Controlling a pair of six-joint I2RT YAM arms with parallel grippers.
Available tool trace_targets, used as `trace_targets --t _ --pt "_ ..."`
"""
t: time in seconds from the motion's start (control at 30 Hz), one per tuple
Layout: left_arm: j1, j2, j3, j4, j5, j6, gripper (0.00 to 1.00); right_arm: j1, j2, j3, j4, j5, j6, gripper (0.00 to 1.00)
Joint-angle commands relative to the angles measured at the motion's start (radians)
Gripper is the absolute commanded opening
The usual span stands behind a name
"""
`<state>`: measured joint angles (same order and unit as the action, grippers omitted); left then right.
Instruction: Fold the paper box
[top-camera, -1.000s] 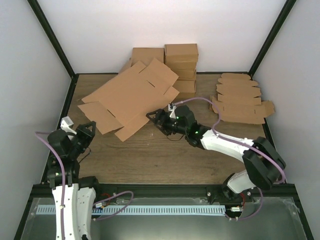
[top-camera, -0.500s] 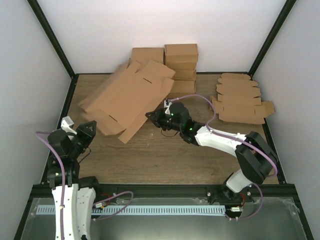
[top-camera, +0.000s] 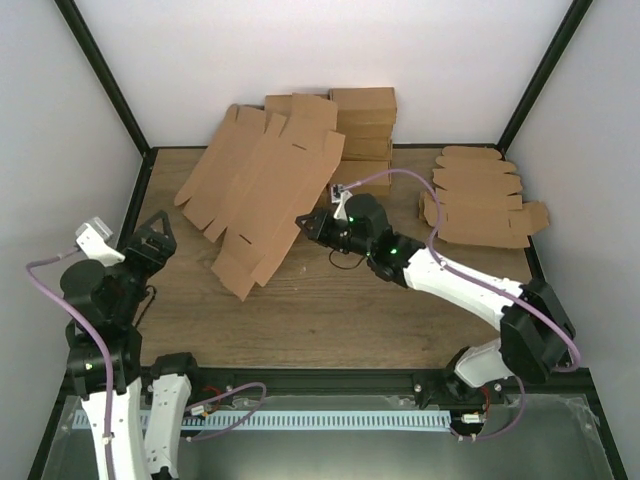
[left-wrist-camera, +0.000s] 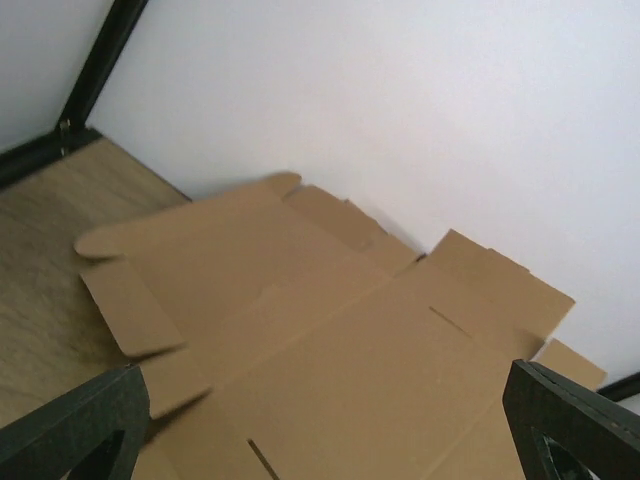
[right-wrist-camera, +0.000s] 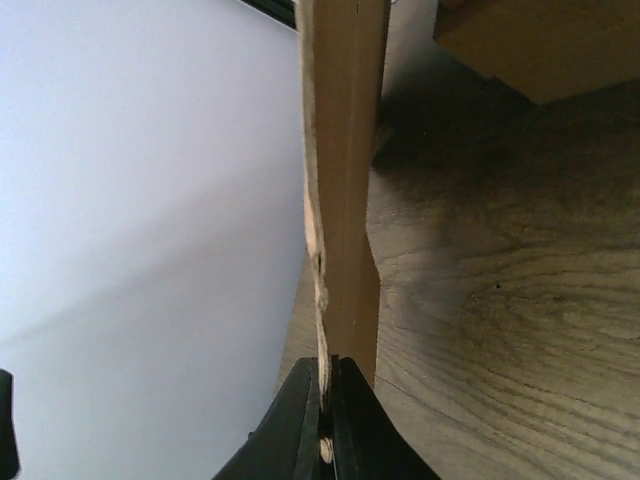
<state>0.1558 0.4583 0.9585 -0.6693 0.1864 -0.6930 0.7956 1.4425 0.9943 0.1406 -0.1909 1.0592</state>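
Note:
The paper box (top-camera: 262, 185) is a large flat brown blank with creased panels, flaps and slots. It stands tilted, its right side raised and its lower left corner on the wooden table (top-camera: 330, 310). My right gripper (top-camera: 308, 222) is shut on the box's right edge. In the right wrist view the two black fingers (right-wrist-camera: 300, 420) pinch the thin cardboard edge (right-wrist-camera: 345, 150) end-on. My left gripper (top-camera: 152, 238) hangs open at the left, apart from the box. The left wrist view shows the box's face (left-wrist-camera: 330, 330) spread out ahead of the gripper (left-wrist-camera: 322, 400).
A stack of small brown boxes (top-camera: 362, 125) stands at the back behind the blank. Several smaller flat blanks with rounded tabs (top-camera: 480, 195) lie at the back right. White walls and black frame posts (top-camera: 100, 80) enclose the table.
My right gripper shut on the box's right edge and lifted it, tipping the blank up toward the back left. The left gripper opened and its arm rose and swung leftward.

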Motion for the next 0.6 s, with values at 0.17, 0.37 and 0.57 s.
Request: trace_targets --t 0.17,0.37,0.57 --pt "-0.004 0.096 0.045 -0.013 -0.035 0.184 1.0 0.002 -0.159 0.073 -0.282 -0.041 -0.243 0.01" --pt "-0.004 0.148 0.026 0.006 0.008 0.202 1.0 -0.015 -0.285 0.011 -0.482 -0.058 -0.296 0.01" --pt "-0.004 0.158 -0.009 0.036 0.013 0.211 1.0 -0.062 -0.41 -0.051 -0.685 0.017 -0.287 0.01"
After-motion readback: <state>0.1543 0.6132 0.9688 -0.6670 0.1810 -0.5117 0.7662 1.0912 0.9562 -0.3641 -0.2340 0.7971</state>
